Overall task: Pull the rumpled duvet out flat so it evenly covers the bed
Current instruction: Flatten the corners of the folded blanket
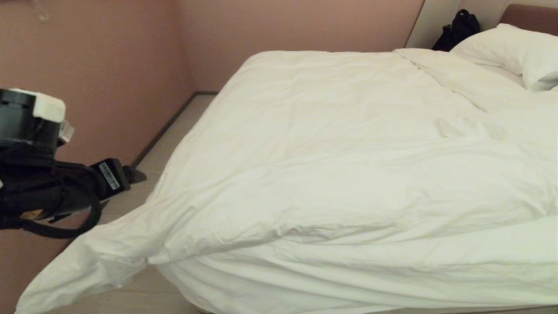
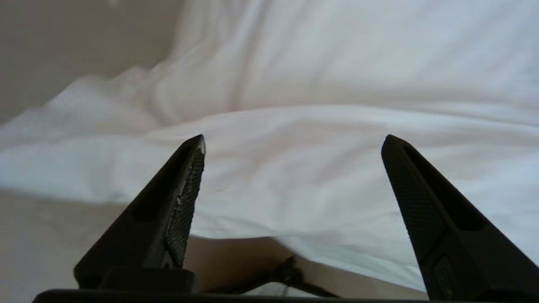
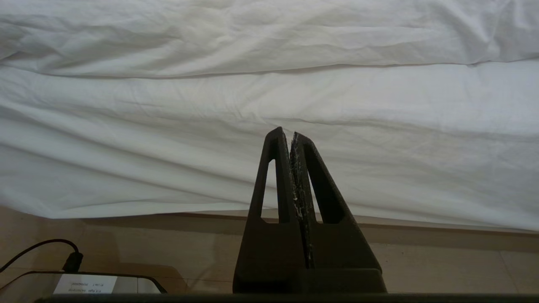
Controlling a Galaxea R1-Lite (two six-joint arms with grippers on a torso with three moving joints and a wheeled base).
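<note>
Puffy creased white cotton duvet (image 1: 348, 144): spread, near-left corner trailing floorward | left gripper (image 2: 293, 139): wide apart, empty | right gripper (image 3: 290, 134): closed, empty

The duvet (image 1: 348, 144) is plain creamy white, the pillow (image 1: 518, 52) white too. The wall (image 1: 109, 65) is dusty pink, the floor (image 1: 174, 131) pale beige, the bag (image 1: 457, 28) black.

Soft, warm, even light; faint shadows under folds of the creased white cotton duvet (image 1: 348, 144). Left wrist view motion-blurred; head view slightly soft.
</note>
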